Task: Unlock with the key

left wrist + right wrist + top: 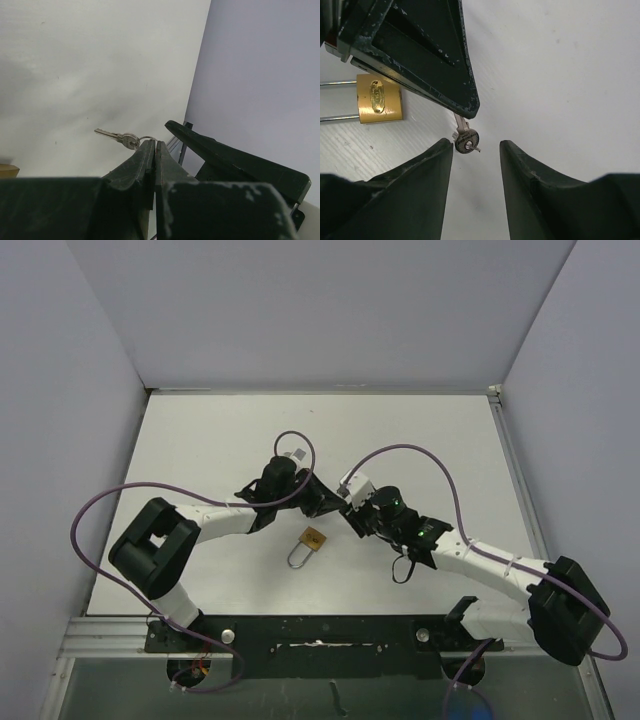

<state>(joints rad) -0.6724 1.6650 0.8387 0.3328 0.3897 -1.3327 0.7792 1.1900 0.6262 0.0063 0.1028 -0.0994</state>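
Observation:
A small silver key (116, 136) hangs by its ring from my left gripper (153, 142), whose fingers are pressed shut on the ring above the table. In the right wrist view the key's round head (466, 140) sits between my right gripper's (476, 145) open fingers, close to the left finger (427, 170) and apart from the other. The left gripper's tip (465, 102) hangs just above it. The brass padlock (313, 538) lies flat on the white table, shackle shut and pointing toward the near edge, just below both grippers (335, 502). It also shows in the right wrist view as the padlock (379, 99).
Grey walls (90, 360) enclose the white table (420, 430) on the left, back and right. Purple cables (440, 465) loop over both arms. A black mounting rail (320, 635) runs along the near edge.

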